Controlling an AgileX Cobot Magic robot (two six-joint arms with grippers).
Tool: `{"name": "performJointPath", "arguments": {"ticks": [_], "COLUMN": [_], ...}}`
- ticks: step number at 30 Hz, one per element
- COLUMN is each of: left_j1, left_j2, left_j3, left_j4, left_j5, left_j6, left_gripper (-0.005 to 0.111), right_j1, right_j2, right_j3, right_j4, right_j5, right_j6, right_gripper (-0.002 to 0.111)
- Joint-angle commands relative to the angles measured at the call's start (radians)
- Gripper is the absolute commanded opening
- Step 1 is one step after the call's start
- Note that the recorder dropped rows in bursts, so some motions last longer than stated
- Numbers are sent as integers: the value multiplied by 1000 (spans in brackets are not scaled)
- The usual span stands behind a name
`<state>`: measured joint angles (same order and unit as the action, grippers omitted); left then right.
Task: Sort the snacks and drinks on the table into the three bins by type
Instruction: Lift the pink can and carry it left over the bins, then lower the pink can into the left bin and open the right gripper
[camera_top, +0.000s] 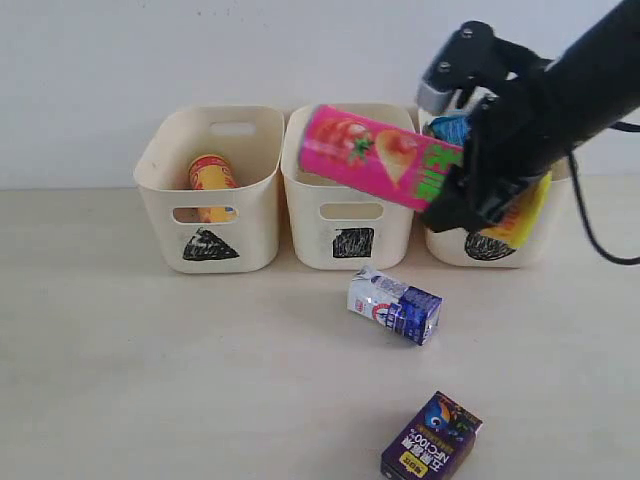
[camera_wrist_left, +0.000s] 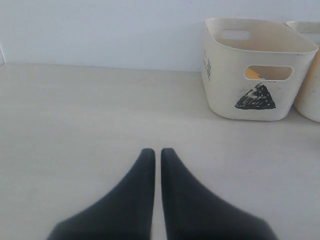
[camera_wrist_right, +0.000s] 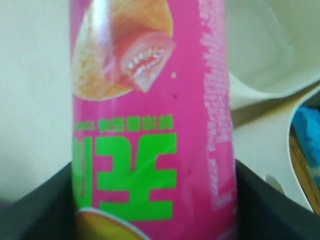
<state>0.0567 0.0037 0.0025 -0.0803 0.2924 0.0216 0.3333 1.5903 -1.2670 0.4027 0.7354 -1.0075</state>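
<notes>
sorting, partly done.
- yellow tube (camera_top: 211, 175): standing inside triangle bin (camera_top: 160, 215); counting as sorted.
- blue packet: sitting in circle bin (camera_top: 450, 245); counting as sorted.
- pink tube (camera_top: 380, 157): hanging tilted above square bin (camera_top: 310, 215), green part clamped between the jaws of right gripper (camera_top: 452, 185); judging by the yellow tube, belonging in triangle bin, not yet in.
- square bin: showing nothing inside.
- white carton (camera_top: 393, 305): lying on table (camera_top: 150, 380) just in front of square bin; unsorted.
- purple carton (camera_top: 430, 438): lying nearer the front edge, well apart from the bins; unsorted.
- left gripper (camera_wrist_left: 156, 165): hovering low over bare table, jaws pressed together, holding nothing.
- remaining, by estimate: placing pink tube, then moving both cartons, likely into square bin.
</notes>
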Motion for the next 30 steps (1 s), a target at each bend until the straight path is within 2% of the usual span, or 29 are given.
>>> {"name": "performJointPath", "arguments": {"ticks": [1, 7, 16, 23, 30], "left_j1": [-3, -3, -3, -3, -3], "left_j2": [-4, -4, -4, -4, -4], "left_j3": [-2, -2, -2, -2, -2], "left_j4": [-2, -2, -2, -2, -2], "left_j5": [-8, -8, -8, -8, -8], "left_j6": [-5, -5, -5, -5, -5], "left_gripper": [4, 4, 4, 4, 4], "right_j1": [121, 245, 365, 376, 376], "right_j2": [-5, 65, 298, 503, 659], "right_j3": [-2, -91, -363, -605, -770], "right_j4": [9, 9, 9, 9, 11], "right_j5": [-181, -201, -258, -356, -598], "right_j6": [230, 360, 488, 545, 613], "right_gripper": [0, 0, 0, 0, 0]}}
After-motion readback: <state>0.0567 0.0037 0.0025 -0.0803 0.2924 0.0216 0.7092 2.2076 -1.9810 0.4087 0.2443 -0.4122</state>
